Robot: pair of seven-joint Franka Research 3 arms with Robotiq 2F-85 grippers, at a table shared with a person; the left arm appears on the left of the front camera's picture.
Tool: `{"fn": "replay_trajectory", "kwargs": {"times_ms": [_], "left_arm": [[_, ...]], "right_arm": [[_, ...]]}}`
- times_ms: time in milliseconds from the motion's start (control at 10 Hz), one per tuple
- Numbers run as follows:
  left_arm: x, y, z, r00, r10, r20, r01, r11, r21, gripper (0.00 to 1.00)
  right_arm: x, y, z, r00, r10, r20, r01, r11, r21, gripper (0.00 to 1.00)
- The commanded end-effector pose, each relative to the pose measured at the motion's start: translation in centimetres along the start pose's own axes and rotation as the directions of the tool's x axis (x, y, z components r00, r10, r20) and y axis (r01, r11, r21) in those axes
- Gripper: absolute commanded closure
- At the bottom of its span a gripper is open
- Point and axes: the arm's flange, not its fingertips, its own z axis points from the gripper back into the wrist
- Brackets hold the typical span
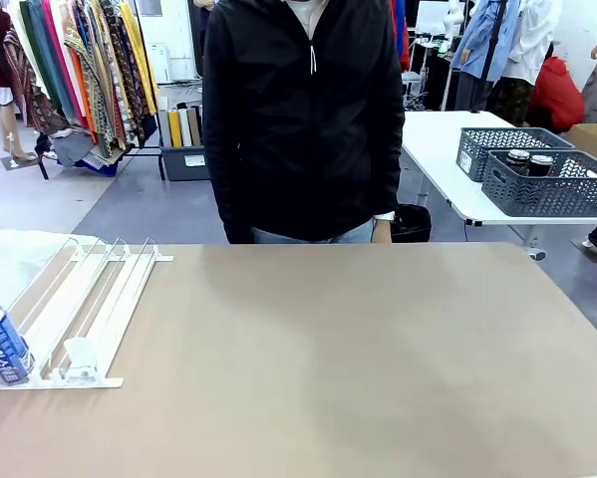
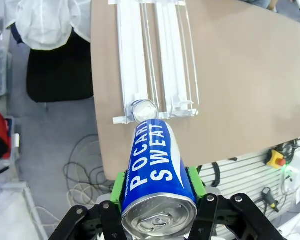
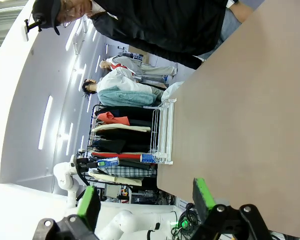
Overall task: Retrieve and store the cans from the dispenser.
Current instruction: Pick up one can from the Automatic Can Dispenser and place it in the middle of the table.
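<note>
Left pincer [image 2: 158, 186] gripped a blue can [image 2: 157, 162], its long axis pointing at the dispenser's [image 2: 134, 60] front stop, where another can [image 2: 142, 109] sat; right pincer [image 3: 145, 197] stood wide open, empty.

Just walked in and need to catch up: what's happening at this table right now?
The left gripper is shut on a blue can, held clear of the dispenser. A second can sits at the dispenser's front stop. The right gripper hangs open and empty. A person stands at the table's far side.
</note>
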Motion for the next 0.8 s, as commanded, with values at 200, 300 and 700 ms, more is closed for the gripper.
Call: {"fn": "replay_trajectory", "kwargs": {"times_ms": [200,300,700], "left_arm": [[3.0,-8.7,-1.8,0.998,-0.058,0.015,0.058,0.998,0.016,1.0],[5.4,-14.1,-3.9,0.984,-0.176,0.018,0.175,0.984,0.034,1.0],[12.0,-36.1,-17.7,0.829,-0.559,-0.022,0.557,0.829,-0.057,1.0]], "right_arm": [[0.1,0.2,0.1,1.0,0.023,-0.001,-0.023,1.0,0.013,0.0],[0.1,0.2,0.1,1.0,0.023,-0.001,-0.023,1.0,0.013,0.0],[0.1,0.2,0.1,1.0,0.023,-0.001,-0.023,1.0,0.013,0.0]]}}
